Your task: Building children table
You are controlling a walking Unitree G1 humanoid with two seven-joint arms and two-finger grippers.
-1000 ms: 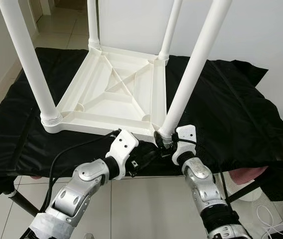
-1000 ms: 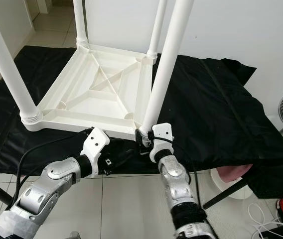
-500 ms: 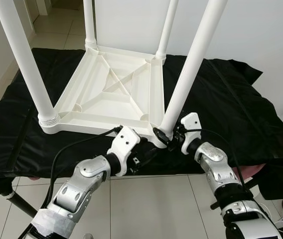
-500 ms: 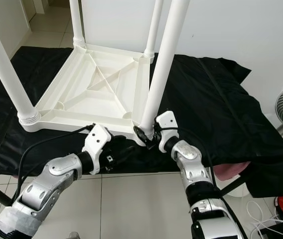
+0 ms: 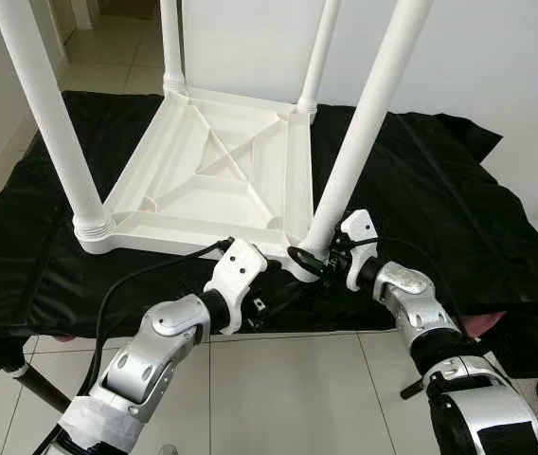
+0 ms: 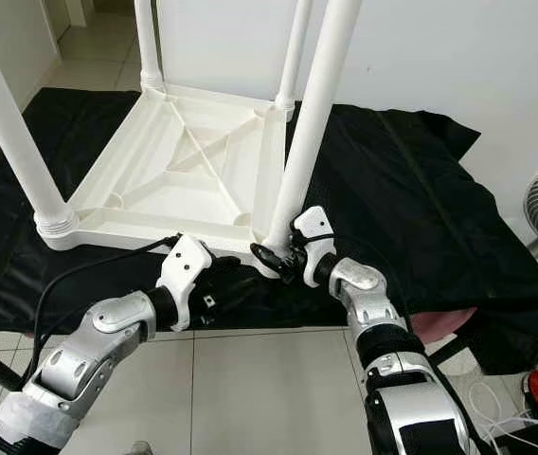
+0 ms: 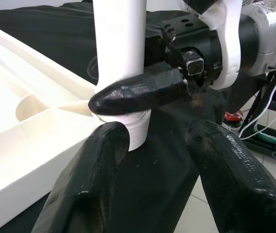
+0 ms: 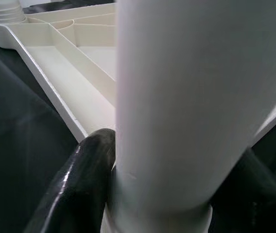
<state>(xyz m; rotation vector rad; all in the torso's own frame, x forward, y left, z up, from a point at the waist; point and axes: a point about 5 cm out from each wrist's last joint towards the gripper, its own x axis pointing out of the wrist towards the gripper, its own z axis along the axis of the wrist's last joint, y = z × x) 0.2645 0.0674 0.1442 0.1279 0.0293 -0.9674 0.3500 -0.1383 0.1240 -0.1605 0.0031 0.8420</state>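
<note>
Gripping the base of the near-right white plastic round leg, right gripper closing both black fingers around it, left gripper standing open just beside it, upside-down white plastic children table lying on black cloth.

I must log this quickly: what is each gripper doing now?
Left gripper: open, holding nothing, beside the base of the table leg.
Right gripper: closed around that leg's base.
</note>
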